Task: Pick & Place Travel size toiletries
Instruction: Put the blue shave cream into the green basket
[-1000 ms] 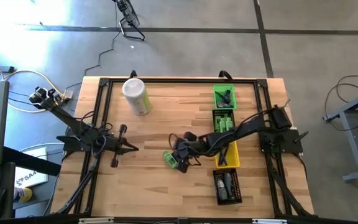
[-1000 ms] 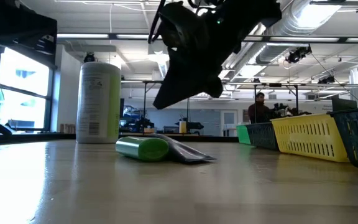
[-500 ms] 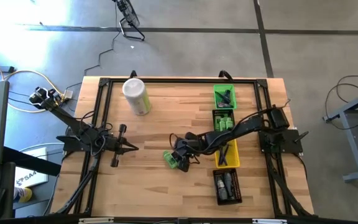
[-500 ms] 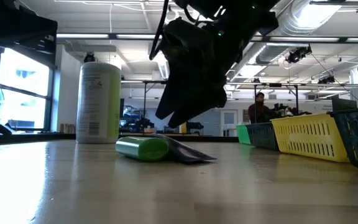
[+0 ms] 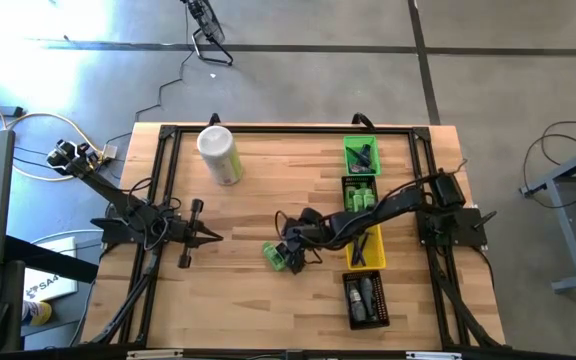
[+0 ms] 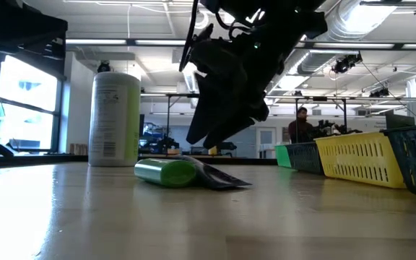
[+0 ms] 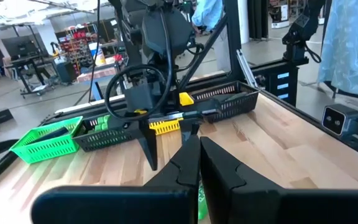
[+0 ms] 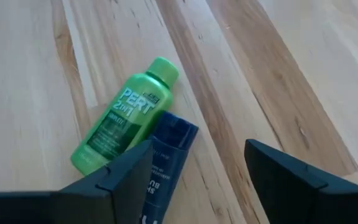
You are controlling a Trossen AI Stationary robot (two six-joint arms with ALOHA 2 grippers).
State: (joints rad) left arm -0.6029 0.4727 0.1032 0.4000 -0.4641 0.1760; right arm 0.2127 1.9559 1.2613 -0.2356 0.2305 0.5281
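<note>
Right end effector [image 8: 194,177], fingers spread, hovers above the green bottle [image 8: 124,115] and dark blue tube [image 8: 165,158] touching on the table [image 8: 278,56]; straddle one only, then descend.

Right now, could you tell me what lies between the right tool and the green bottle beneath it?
Nothing: in the low view, only air separates the open right tool from the green bottle.

Bright, even overhead light; pale glare on the floor [image 5: 98,40] top left; backlit arm [image 6: 230,79] reduced to silhouette against ceiling lamps; soft, slightly blurred wrist close-ups
</note>
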